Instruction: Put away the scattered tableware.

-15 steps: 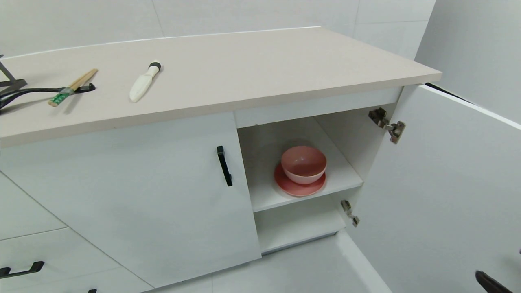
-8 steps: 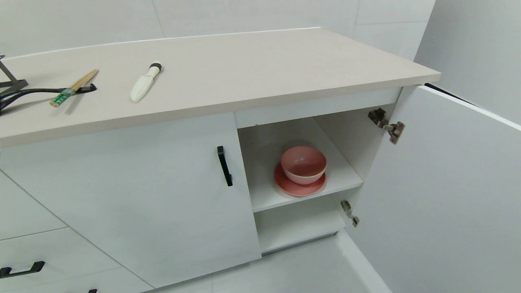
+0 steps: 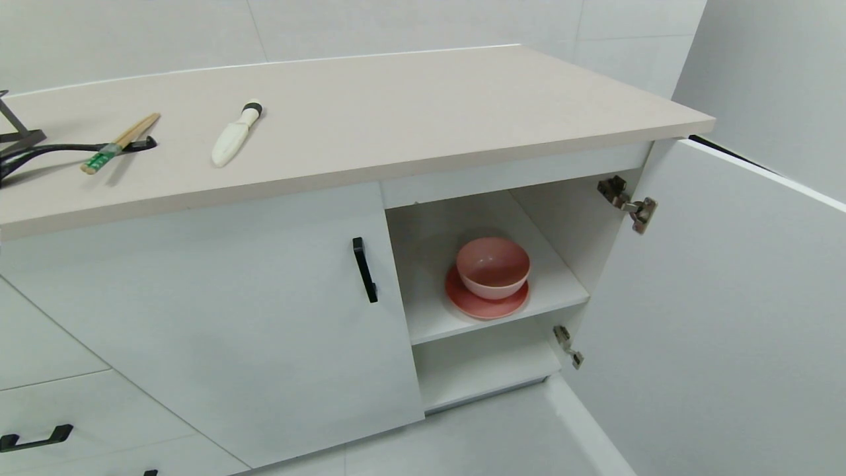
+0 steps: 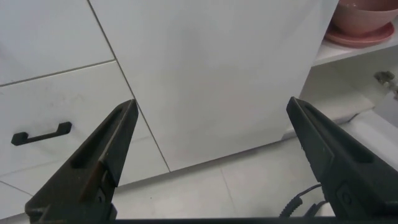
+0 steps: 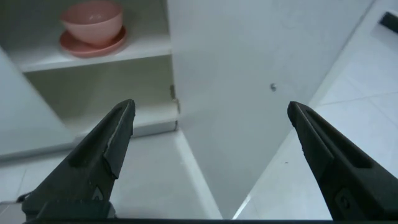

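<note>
One bowl (image 3: 494,264) sits in one plate (image 3: 486,305), both pink, the plate a darker shade. The pair stands on the upper shelf (image 3: 429,314) of the cabinet, toward its right and near edge. One lower shelf (image 3: 482,363) lies beneath it.

On the table (image 3: 396,112), two loose things lie at the far left. One is a pair of chopsticks (image 3: 119,142) with a green band at the near end. The other is a white utensil (image 3: 234,135) with a black ring near its far end, just to the right of the chopsticks and apart from them. The chopsticks rest across the tip of a thin black object (image 3: 20,142) at the left edge.

The left tool (image 4: 211,106) has its fingers wide apart and holds nothing. It hangs low before the shut door (image 4: 217,74), with the bowl (image 4: 367,12) and plate (image 4: 360,38) off at a corner of its view. The right tool (image 5: 211,107) is likewise spread and holds nothing. It sits low before the open door (image 5: 249,93), with the bowl (image 5: 92,22) and plate (image 5: 93,45) farther in on the shelf.

The cabinet has two white doors. The left door (image 3: 231,317) is shut and carries one black handle (image 3: 364,269). The right door (image 3: 727,317) swings out on two metal hinges (image 3: 628,198). Left of the cabinet are drawers, with two black pulls (image 3: 36,437) partly seen. The table is pale beige, the wall (image 3: 396,26) behind it is white tile, and the floor (image 3: 502,443) is pale tile.
</note>
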Robot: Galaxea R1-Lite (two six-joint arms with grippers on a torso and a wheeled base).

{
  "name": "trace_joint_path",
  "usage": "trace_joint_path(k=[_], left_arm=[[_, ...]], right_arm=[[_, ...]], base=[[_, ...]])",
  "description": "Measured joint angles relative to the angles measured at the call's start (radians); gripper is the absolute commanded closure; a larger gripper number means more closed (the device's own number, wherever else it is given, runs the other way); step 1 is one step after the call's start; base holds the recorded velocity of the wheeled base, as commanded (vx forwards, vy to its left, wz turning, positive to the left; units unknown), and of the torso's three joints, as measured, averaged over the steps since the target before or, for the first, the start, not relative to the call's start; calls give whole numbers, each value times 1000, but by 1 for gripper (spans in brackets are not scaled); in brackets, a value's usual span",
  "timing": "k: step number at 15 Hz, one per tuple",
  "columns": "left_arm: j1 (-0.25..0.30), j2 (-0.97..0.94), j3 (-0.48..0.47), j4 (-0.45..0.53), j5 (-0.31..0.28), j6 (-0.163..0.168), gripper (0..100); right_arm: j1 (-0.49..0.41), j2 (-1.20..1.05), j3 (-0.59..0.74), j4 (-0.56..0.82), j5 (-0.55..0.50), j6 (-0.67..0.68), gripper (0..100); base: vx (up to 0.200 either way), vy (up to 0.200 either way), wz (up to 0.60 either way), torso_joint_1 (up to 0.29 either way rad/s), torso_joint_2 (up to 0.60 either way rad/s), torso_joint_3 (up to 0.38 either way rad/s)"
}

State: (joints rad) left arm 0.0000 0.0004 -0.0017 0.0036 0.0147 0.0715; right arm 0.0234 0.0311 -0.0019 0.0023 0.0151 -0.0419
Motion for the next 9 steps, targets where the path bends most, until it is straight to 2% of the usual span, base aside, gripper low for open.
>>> trace_joint_path(k=[1,6,9], left_arm=[[0,0,0,-2,0,0,0],[-1,0,0,-1,-2,-15,0],[-1,0,0,0,-2,-33,0]], right_arm=[[13,16,0,0,2,0,0],[-49,17,1,0,-28,2,0],[-53,17,1,0,-30,1,0]], base=[[0,0,0,0,0,0],[0,0,0,0,0,0],[-200,0,0,6,1,2]])
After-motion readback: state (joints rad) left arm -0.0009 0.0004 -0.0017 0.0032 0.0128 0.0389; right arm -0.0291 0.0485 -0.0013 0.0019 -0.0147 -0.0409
